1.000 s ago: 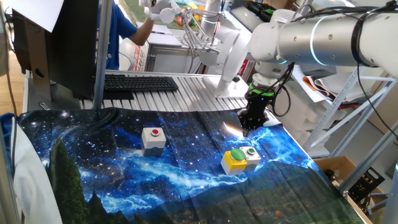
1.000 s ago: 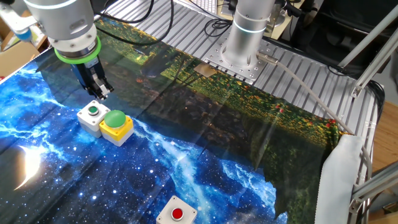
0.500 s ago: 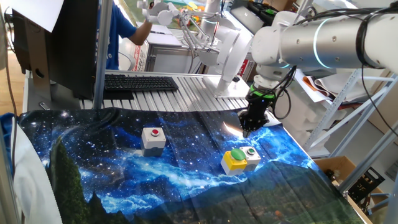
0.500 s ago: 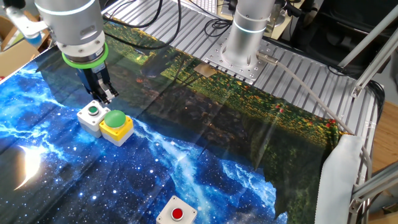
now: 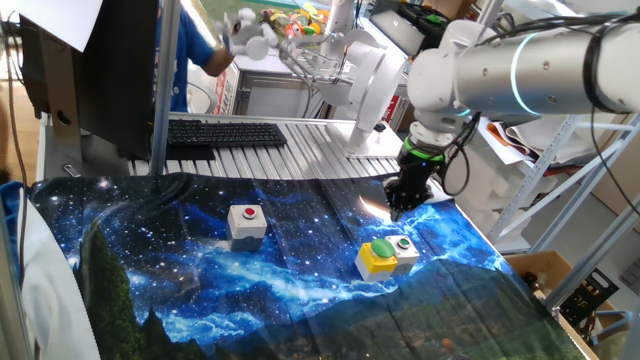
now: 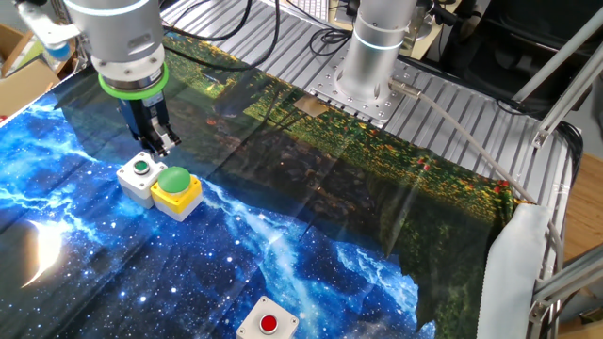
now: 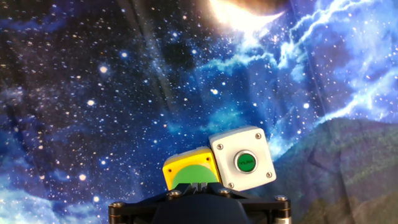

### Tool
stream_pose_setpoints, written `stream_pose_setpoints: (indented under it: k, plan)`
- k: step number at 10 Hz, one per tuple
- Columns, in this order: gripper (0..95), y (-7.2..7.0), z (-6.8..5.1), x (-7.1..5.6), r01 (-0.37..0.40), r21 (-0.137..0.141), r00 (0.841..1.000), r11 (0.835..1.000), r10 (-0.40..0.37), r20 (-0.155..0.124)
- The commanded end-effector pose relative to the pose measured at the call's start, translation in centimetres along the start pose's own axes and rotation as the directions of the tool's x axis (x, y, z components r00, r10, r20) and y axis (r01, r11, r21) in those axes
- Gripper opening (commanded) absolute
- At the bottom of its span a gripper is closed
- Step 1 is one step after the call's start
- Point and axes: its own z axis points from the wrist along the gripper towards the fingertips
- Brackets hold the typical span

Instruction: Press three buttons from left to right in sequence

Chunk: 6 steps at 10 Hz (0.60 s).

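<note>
The table is draped in a glossy printed cloth point(image 5: 300, 270), a starry night sky in deep blue with white streaks and a dark hill scene at one edge, lying mostly flat with soft creases. Nearest in one fixed view, two switch boxes touch side by side: the yellow box point(image 5: 375, 258) is square plastic with a large smooth green dome on top, and the small grey box point(image 5: 405, 250) next to it is pale, square, with a screw at each corner and a tiny round green button in its middle. The grey box with red button point(image 5: 246, 221) stands well apart to their left on the same cloth, also pale and blocky. The gripper point(image 6: 156, 144) hangs pointing down just beside the pair, above the cloth and touching neither; its black fingers are closed together with nothing between them. From the hand view only the gripper's dark bolted body shows, covering the near edge of the yellow box. Behind the cloth lie ribbed metal slats point(image 5: 300, 150), a black keyboard point(image 5: 226, 133), the arm's silver base plate point(image 6: 350, 97), trailing cables and shelving.
</note>
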Motion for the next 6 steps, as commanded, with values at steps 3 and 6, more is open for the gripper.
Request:
stream_pose_setpoints:
  k: [3,6]
  plan:
    - [0.0,-0.02,0.01,-0.11,0.043,-0.010,0.999,0.999,-0.043,0.021]
    - [0.0,-0.02,0.01,-0.11,0.062,-0.004,0.998,0.998,-0.062,0.024]
